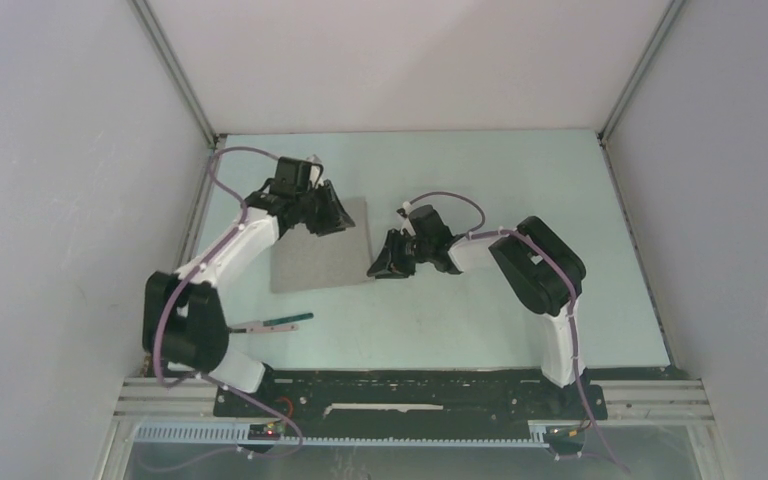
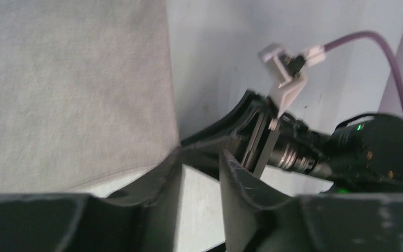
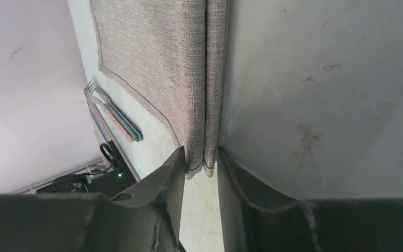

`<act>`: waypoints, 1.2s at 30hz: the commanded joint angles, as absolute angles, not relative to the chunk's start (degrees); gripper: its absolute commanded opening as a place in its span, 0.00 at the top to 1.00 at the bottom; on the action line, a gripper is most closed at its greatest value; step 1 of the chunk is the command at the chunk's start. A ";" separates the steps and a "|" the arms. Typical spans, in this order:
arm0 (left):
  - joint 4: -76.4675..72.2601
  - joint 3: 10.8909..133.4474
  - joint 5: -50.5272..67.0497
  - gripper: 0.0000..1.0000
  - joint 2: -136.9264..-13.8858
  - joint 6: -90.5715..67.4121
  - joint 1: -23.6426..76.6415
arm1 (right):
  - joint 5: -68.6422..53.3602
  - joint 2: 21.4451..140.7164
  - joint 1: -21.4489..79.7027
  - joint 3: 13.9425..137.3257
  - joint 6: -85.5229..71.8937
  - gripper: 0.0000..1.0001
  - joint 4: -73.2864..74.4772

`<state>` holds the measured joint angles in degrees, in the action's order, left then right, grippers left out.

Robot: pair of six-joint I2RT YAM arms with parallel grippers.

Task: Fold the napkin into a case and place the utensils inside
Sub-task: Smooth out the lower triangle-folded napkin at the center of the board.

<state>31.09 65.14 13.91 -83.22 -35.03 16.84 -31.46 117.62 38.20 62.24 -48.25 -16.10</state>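
The right gripper [image 3: 200, 157] is closing on the near right corner of the napkin [image 1: 318, 250]. In the right wrist view a doubled edge of the grey cloth, 2 layers side by side, fills the space between the 2 fingertips and touches both. From there the doubled edge runs straight away from the fingers, with the bare table [image 1: 480, 180] on one side and the flat of the cloth on the other.

The left gripper [image 2: 201, 157] has its fingers apart, and pale table shows between them. A corner of the napkin lies right at the tip of 1 finger; I cannot tell whether it touches. Past that corner, the left wrist view shows the right gripper low beside the napkin's edge, with a purple cable [image 2: 383, 47] arching off it.

From above, the left gripper sits over the far part of the napkin and the right gripper at its near right corner. The napkin lies as a roughly square grey sheet on the left half of the table, between the 2 arms.

The utensils [image 1: 278, 322] lie together on the table near the napkin's near edge, apart from it and close beside the left arm. The right wrist view shows fork tines and a green handle among them.
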 commanded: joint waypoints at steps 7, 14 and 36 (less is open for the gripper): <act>9.22 76.57 19.93 0.95 -106.12 -43.67 15.44 | -30.13 120.46 38.58 63.69 -49.53 0.98 -16.88; 7.61 79.90 17.64 1.00 -112.99 -45.18 13.49 | -31.04 120.33 38.41 63.67 -49.55 0.97 -17.04; -0.61 85.49 23.50 1.00 -129.89 -57.62 10.25 | -32.19 119.13 38.22 63.55 -50.20 1.00 -14.03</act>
<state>4.16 84.73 21.23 -126.50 -52.58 11.62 -31.64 119.44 38.22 62.41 -50.13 -16.49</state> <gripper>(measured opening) 0.003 0.008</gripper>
